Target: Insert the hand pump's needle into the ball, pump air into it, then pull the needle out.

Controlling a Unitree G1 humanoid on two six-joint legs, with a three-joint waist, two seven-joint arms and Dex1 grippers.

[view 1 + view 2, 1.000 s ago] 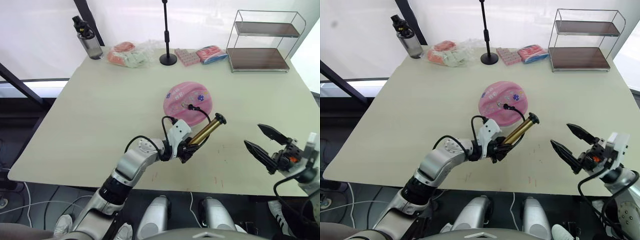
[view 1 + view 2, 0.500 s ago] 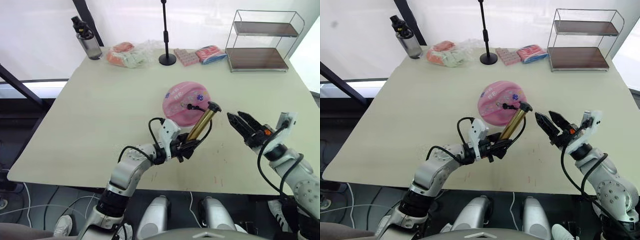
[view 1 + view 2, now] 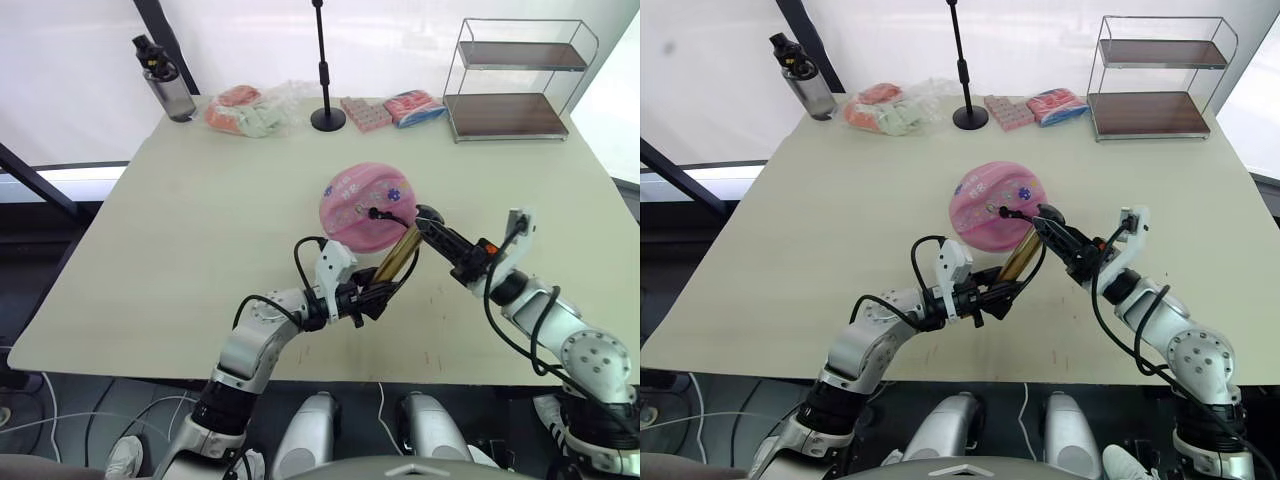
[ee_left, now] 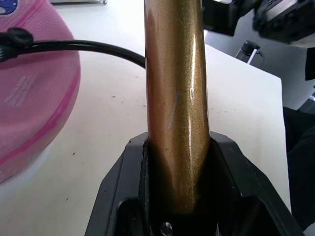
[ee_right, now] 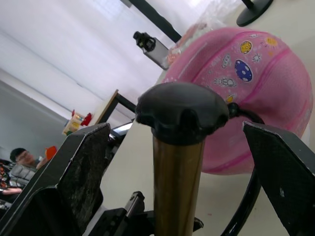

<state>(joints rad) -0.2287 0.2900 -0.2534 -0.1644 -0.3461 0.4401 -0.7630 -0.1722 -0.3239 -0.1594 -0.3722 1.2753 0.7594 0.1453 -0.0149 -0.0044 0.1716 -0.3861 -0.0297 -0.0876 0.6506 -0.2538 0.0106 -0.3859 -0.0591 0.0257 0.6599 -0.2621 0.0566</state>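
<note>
The pink ball [image 3: 365, 205] lies mid-table. The hand pump's gold barrel [image 3: 401, 260] stands tilted just in front of it. My left gripper [image 3: 376, 296] is shut on the barrel's lower end, and its fingers [image 4: 120, 196] hug the barrel [image 4: 177, 98]. The black hose [image 4: 88, 47] loops up to a small black fitting [image 3: 372, 212] against the top of the ball; the needle itself is hidden. My right gripper [image 3: 428, 222] is open at the pump's black handle [image 5: 181, 110], one finger [image 5: 74, 182] on each side with gaps between.
Along the table's far edge stand a water bottle [image 3: 160, 80], a plastic bag of soft items [image 3: 250, 108], a black stand pole [image 3: 322, 60], pink packets [image 3: 385, 108] and a wire shelf [image 3: 515, 75]. A person [image 5: 22, 157] sits far off.
My right gripper has swung in from the front right edge to the pump's handle and now straddles it. The left gripper has tipped the barrel more upright.
</note>
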